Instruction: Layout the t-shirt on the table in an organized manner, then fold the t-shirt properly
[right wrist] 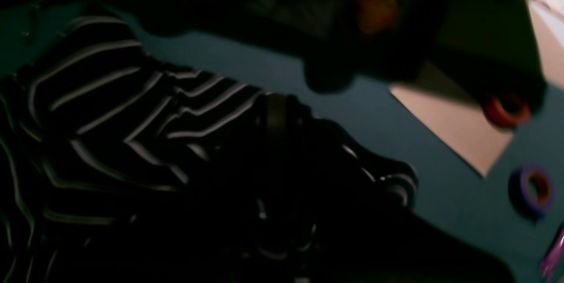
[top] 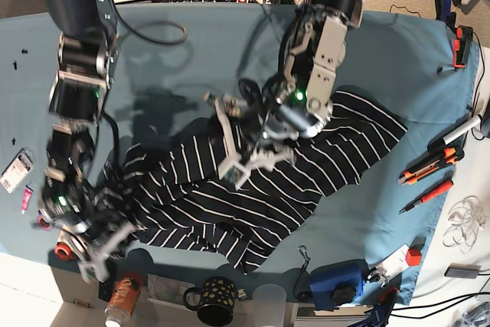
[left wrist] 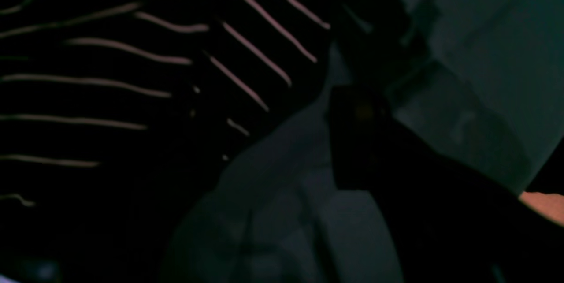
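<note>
Lying crumpled across the middle of the tabletop (top: 191, 59), the t-shirt (top: 230, 204) is not yet laid out: its body slants from the near left toward the far right, with folds and overlapping layers along the near edge, and no folding has begun. By my judgement the task is in its early spreading stage, so flattening, squaring and every fold remain.

From the base view, the left gripper (top: 245, 139) hangs over the shirt's centre with its pale fingers spread wide above the stripes, not visibly holding cloth. The right gripper (top: 103, 246) sits at the shirt's near-left corner by the tabletop edge; whether its fingers pinch the fabric I cannot tell, as they merge with dark cloth.

Only the base view shows the whole garment and the clutter around it: pens and cutters at the right, a mug (top: 208, 304) and a can at the near edge. Both wrist views are dim. The left one shows striped fabric (left wrist: 132, 76) close beside bare teal cloth. The right one shows bunched stripes (right wrist: 110, 120) directly under the arm and tape rolls (right wrist: 531, 188) nearby.
</note>
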Available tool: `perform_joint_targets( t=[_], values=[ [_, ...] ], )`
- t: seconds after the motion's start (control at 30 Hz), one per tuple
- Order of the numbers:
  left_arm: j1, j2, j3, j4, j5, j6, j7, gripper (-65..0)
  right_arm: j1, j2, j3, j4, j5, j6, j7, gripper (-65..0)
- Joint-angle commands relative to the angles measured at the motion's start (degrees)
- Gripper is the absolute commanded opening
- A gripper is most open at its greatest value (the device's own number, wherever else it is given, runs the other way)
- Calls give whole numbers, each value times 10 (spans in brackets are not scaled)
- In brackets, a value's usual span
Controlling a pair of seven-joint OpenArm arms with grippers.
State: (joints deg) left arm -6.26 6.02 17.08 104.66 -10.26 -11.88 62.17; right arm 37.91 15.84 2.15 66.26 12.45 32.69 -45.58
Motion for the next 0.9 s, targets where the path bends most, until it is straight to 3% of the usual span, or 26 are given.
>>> perform_joint_targets(
  t=[0.0,0.07,0.1,0.2,0.37,0.47,0.63,0.87],
  values=[
    [-9,8,0,11,-4,-3,-13,-305,27,5,-3,8,10,8,12,-527],
    [-3,8,0,11,-4,-3,-19,-305,36,5,-8,9,11,11,-5,-415],
    [-1,8,0,11,-4,-3,-22,-305,42,5,-8,12,13,10,-26,-405],
    [1,8,0,11,-4,-10,-22,-305,57,15,0,28,54,5,-102,-405],
    [1,8,0,11,-4,-13,-22,-305,54,63,57,105,214,15,-184,-405],
    [1,8,0,11,-4,-13,-23,-305,39,90,104,151,242,33,-257,-406],
    [0,8,0,11,-4,-13,-44,-305,-34,126,153,170,242,64,-267,-406],
    [1,8,0,11,-4,-13,-48,-305,-177,126,167,170,240,73,-262,-406]
  ],
)
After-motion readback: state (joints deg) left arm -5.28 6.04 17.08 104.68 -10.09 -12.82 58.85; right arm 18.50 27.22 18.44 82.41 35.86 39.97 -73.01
